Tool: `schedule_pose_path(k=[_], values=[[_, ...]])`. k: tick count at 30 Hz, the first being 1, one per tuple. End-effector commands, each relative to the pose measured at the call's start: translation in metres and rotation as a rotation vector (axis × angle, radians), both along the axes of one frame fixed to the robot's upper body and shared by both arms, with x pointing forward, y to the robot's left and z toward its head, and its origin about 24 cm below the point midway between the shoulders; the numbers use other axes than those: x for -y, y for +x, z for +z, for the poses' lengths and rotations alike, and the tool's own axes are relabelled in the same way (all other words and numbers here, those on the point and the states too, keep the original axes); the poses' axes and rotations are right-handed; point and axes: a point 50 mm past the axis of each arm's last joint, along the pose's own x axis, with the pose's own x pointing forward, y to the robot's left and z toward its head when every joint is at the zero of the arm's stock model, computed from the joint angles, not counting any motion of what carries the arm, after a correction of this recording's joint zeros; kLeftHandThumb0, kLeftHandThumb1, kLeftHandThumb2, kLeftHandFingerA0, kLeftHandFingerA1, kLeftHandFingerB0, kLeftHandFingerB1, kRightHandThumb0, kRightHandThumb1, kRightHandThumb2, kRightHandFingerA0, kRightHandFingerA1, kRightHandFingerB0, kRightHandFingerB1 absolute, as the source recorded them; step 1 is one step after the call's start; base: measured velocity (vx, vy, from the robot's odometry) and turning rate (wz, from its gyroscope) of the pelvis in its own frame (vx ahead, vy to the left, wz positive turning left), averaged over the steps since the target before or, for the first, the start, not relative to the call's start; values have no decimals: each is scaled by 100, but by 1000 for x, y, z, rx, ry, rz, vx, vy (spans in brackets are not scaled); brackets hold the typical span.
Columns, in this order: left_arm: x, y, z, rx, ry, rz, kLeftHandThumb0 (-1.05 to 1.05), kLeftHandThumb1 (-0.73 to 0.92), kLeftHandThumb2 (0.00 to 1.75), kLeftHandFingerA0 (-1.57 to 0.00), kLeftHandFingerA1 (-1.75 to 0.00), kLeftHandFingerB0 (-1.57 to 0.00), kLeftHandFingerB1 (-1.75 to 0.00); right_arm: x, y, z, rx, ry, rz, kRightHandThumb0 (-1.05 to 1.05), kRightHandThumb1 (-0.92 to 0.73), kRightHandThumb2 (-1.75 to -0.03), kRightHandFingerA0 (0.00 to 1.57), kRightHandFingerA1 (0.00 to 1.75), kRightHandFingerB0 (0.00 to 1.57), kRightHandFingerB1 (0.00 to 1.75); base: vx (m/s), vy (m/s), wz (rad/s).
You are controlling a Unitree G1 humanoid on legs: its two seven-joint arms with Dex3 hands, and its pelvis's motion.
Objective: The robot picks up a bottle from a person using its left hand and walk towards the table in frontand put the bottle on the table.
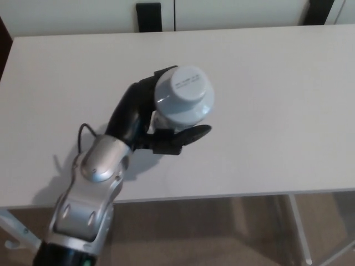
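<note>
The robot's left arm point(91, 188) comes in from the lower left of the head view, its silver forearm angled up over the near edge of a white table point(277, 111). The black left hand point(145, 113) is clasped around a white bottle point(184, 95), which is seen almost straight from above, so that its round cap with faint printed lettering faces the camera and hides most of the body. One black finger point(191, 134) curls round the bottle's near side, and another part of the hand shows at its far side, just behind the cap. The bottle sits over the middle of the tabletop; whether its base touches the surface cannot be told from this angle. A thin black cable point(83, 131) loops beside the wrist, and the arm throws a soft shadow on the table to its left. Beyond the far edge stands a dark upright object point(148, 15) against a pale wall. Below the near edge, beige floor point(222, 233) and a white table leg point(298, 227) show.
</note>
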Motion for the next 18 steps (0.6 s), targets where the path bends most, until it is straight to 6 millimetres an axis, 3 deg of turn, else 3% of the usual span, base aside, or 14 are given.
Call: schedule_pose_path(k=[1,3,10,18], values=[[13,7,-1,-22,19,7,-15,80,71,-97,-135,-82,-99,0,0,0,-11,-1,8,-42,-77,-64,65,52,52,42,0,0,0],[23,6,-10,-104,-33,-32,-16,74,79,-104,-131,-84,-103,-2,0,-1,-10,6,10,-42,-76,-63,65,52,53,42,0,0,0],[44,-5,-39,-249,-107,-71,-17,69,79,-103,-126,-90,-97,-4,0,-2,-3,-27,29,-41,-74,-63,66,48,54,39,0,0,0],[38,-14,-61,-339,-152,-58,-15,69,78,-102,-130,-89,-94,-5,3,-2,-25,-43,100,-40,-73,-62,68,55,55,41,0,0,0]])
